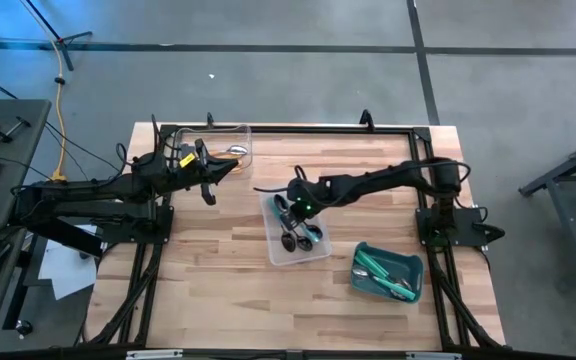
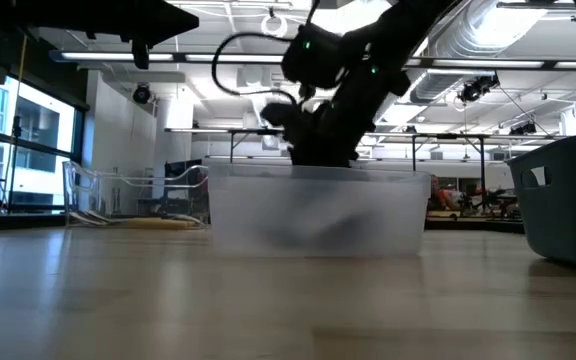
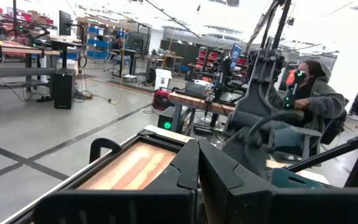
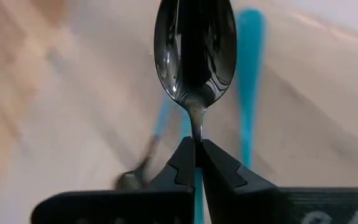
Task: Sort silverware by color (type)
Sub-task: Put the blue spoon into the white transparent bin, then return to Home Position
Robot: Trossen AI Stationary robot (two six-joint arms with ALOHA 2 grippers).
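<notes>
Right wrist view showed me a spoon (image 4: 194, 53) with its long axis in line with my right pincer (image 4: 197, 155), bowl pointing away, neck clamped between the closed fingers. I saw that pincer reaching into the clear tray (image 1: 298, 235) mid-tabletop (image 1: 218, 300), where more spoons lay. Green-handled spoons (image 1: 383, 272) sat in the teal bin (image 1: 388, 272). My left pincer (image 1: 208, 172) hung closed and empty beside the far clear tray (image 1: 223, 145).

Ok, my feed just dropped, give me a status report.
Right gripper shut on a blue-handled spoon above the clear tray. Left gripper shut, empty, by the far-left tray. Nothing in the way.
</notes>
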